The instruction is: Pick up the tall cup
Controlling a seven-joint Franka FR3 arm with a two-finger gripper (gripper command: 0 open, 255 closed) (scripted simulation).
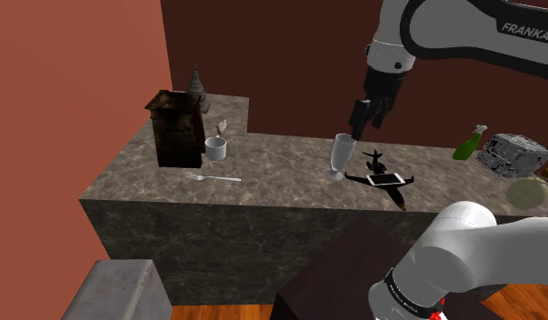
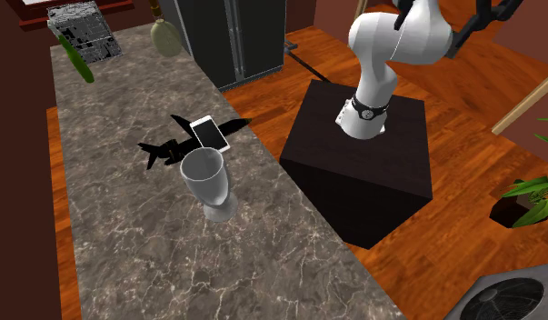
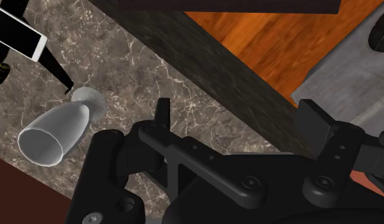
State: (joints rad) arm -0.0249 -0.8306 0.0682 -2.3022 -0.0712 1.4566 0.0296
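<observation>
The all-black two-finger gripper (image 3: 238,118) is wide open, its fingers (image 3: 162,113) standing well apart with nothing between them but bare counter. In the shoulder view the gripper (image 1: 363,123) hangs just above the tall, pale grey translucent footed cup (image 1: 341,155), a little to that view's right of its rim. Seen from the wrist, the cup (image 3: 53,130) lies outside the gap, beyond one finger and apart from it.

The cup (image 2: 206,182) stands upright on the grey-brown veined marble counter (image 2: 126,264). Just beside the cup, to the shoulder view's right, lies a black toy aeroplane (image 1: 375,164) with a flat white phone (image 1: 385,179) resting on it. Well to the cup's left in that view are a thin white fork (image 1: 215,179), a short white mug (image 1: 215,148) and a dark, weathered wooden box (image 1: 178,127). Far to the cup's right stand a green spray bottle (image 1: 469,143) and a grey metal block (image 1: 514,153).
</observation>
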